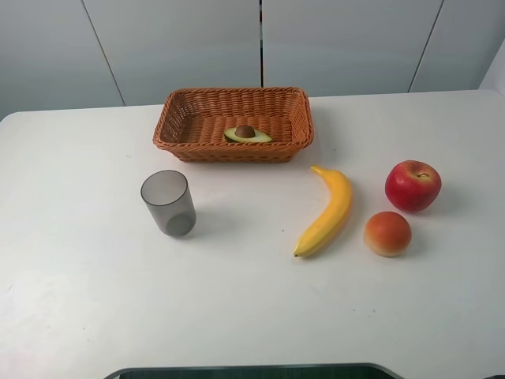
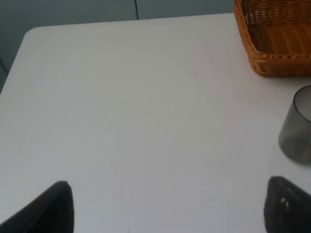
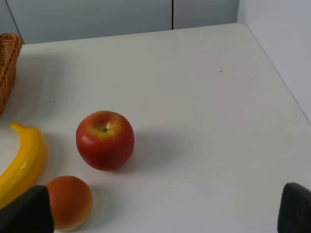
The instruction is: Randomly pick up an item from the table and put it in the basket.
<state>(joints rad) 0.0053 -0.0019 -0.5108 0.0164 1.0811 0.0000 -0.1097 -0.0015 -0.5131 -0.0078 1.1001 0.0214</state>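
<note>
The halved avocado (image 1: 247, 134) lies cut side up, pit showing, inside the orange-brown wicker basket (image 1: 175, 118) at the back middle of the white table (image 1: 79, 284). Neither gripper shows in the exterior high view. My left gripper (image 2: 167, 213) is open and empty above bare table, with a corner of the basket (image 2: 277, 43) ahead of it. My right gripper (image 3: 160, 213) is open and empty, and the basket's edge (image 3: 7, 68) shows at the side of its view. The avocado is out of both wrist views.
A grey translucent cup (image 1: 168, 203) (image 2: 297, 126) stands in front of the basket's left end. A yellow banana (image 1: 327, 212) (image 3: 22, 162), a red apple (image 1: 413, 185) (image 3: 104, 141) and an orange-red round fruit (image 1: 387, 234) (image 3: 70, 201) lie at the right.
</note>
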